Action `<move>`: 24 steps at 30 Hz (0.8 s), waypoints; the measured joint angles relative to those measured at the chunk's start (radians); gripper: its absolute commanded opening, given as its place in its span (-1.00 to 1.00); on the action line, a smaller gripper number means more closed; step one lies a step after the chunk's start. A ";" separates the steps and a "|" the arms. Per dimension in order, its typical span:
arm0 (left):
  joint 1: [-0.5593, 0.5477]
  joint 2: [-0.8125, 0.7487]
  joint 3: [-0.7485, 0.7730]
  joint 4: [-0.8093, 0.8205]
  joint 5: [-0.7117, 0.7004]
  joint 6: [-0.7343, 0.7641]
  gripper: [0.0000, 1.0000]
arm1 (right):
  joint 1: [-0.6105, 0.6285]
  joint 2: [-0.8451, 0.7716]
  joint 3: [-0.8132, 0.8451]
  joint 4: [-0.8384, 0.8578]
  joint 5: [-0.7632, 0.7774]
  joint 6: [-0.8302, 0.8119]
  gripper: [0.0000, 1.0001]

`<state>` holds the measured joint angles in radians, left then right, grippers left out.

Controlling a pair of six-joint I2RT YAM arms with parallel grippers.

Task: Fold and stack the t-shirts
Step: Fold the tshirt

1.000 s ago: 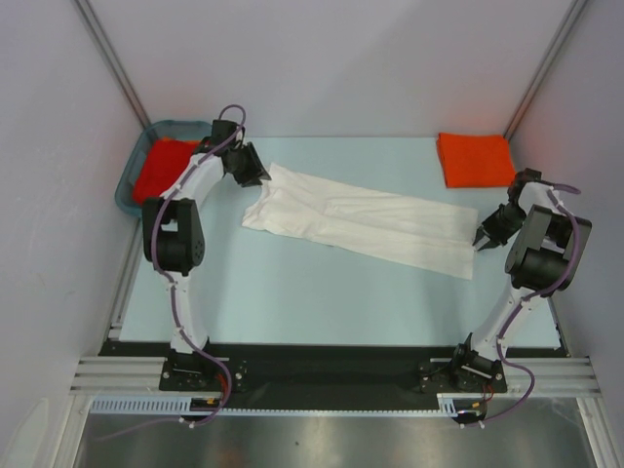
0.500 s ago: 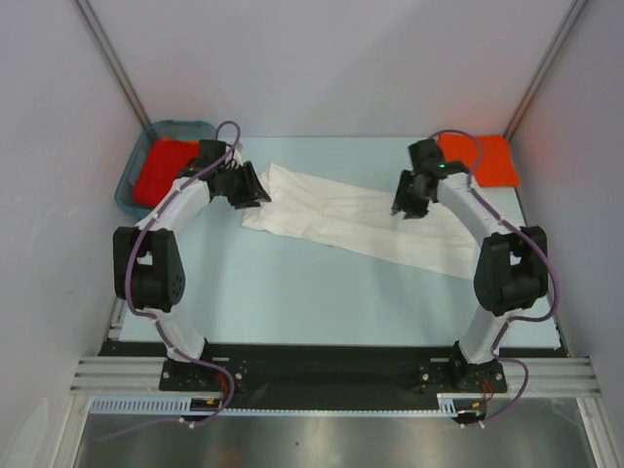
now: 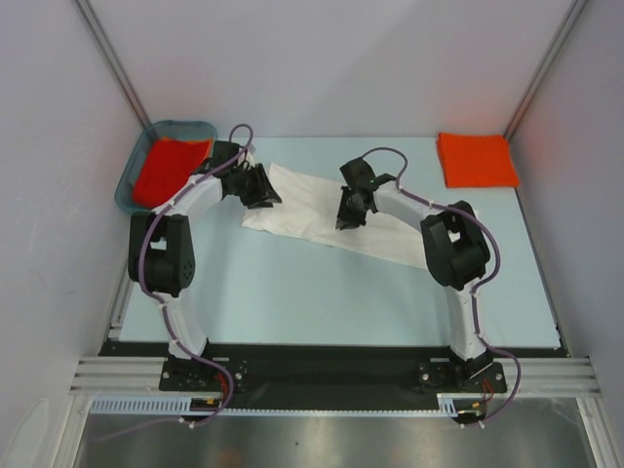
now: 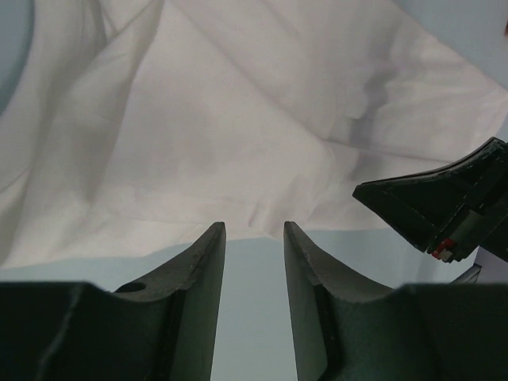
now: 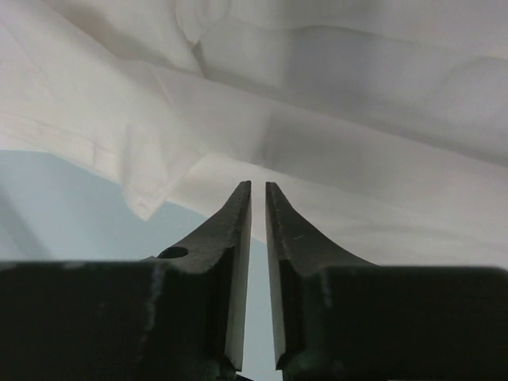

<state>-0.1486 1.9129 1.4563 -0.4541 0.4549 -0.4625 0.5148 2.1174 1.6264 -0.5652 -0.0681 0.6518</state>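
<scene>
Jaws of both grippers empty, white t-shirt (image 3: 322, 210) just ahead

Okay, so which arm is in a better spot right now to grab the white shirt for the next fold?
Probably the left gripper: its fingers are parted at the white shirt's edge. The right gripper looks almost closed.

pale blue worktop (image 3: 292, 292): white t-shirt (image 3: 312, 219) mid-far, folded orange t-shirt (image 3: 476, 159) far right, teal basket (image 3: 132, 185) far left.

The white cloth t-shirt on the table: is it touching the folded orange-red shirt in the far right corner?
Apart. The top view shows bare blue table between the white cloth t-shirt and the folded orange-red shirt.
</scene>
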 measured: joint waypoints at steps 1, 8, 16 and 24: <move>0.000 0.005 0.000 -0.001 0.002 -0.002 -0.19 | 0.002 0.003 0.002 0.007 -0.002 0.003 -0.70; 0.006 0.026 0.021 -0.004 0.002 -0.008 -0.23 | 0.011 0.016 0.004 0.043 -0.023 0.039 -0.86; 0.043 0.057 0.091 -0.005 0.002 -0.011 -0.25 | 0.021 0.025 -0.011 0.091 -0.031 0.063 -0.91; 0.057 0.057 0.095 -0.022 0.002 -0.008 -0.26 | 0.020 0.064 -0.011 0.106 -0.037 0.086 -0.91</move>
<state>-0.0914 1.9697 1.5517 -0.4759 0.4564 -0.4709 0.5350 2.1811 1.6157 -0.4587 -0.1055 0.7380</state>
